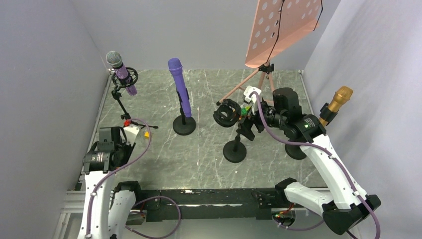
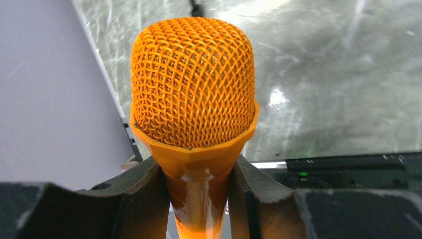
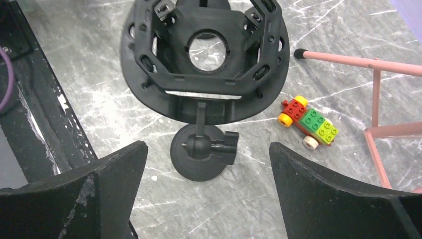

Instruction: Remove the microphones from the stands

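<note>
The left gripper is pinching the orange microphone at its neck, just under the mesh head, near the left edge of the marble desk. The right gripper is spread wide over the black shock-mount stand; the desk shows through its round opening. A small toy brick car lies just beside the stand.

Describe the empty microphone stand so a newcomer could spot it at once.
Find the pink music stand at the back right. Before its legs is a black round-based stand beside the right gripper. Unlike its neighbours, its ring cradle holds no microphone.
</note>
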Robot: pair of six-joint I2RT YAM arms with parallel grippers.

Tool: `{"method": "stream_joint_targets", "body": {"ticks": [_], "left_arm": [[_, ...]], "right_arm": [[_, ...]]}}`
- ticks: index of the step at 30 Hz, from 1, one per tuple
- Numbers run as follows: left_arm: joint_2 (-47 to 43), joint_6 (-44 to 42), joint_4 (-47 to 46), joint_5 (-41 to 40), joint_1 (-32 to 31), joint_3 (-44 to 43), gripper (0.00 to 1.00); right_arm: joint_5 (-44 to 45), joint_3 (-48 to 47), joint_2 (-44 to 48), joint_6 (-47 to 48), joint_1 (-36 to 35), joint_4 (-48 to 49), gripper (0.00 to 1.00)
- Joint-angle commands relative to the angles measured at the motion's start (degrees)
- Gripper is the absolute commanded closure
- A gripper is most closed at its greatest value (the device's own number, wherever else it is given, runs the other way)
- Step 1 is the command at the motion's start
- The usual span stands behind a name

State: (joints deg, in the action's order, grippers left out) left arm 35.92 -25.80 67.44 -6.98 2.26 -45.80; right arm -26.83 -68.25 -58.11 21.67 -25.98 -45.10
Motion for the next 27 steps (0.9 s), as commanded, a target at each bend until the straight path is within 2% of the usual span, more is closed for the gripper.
{"method": "stream_joint_targets", "body": {"ticks": [1, 8, 16, 24, 27], "left_arm": [[2.5, 1.7, -11.7, -5.9, 6.6, 2.4, 1.0], [4.9, -0.6, -30.5, -13.6, 11.4, 11.3, 1.0], [9.5, -3.8, -47.4, -15.7, 14.1, 19.1, 1.0], [20.4, -6.1, -57.5, -10.4, 20.8, 18.6, 1.0], [25.0, -5.4, -57.4, -5.7, 23.5, 16.5, 1.0]], "right_arm": [[1.3, -5.9, 0.8, -1.8, 0.2, -1.0, 0.0], [1.1, -14.0, -0.1, -1.0, 0.3, -8.8, 0.0], [2.0, -17.7, -0.3, -0.1, 0.8, -14.2, 0.0], [0.3, -16.7, -0.7, 1.5, 2.2, -13.9, 0.0], [0.5, -17.8, -1.1, 2.2, 2.8, -14.7, 0.0]]}}
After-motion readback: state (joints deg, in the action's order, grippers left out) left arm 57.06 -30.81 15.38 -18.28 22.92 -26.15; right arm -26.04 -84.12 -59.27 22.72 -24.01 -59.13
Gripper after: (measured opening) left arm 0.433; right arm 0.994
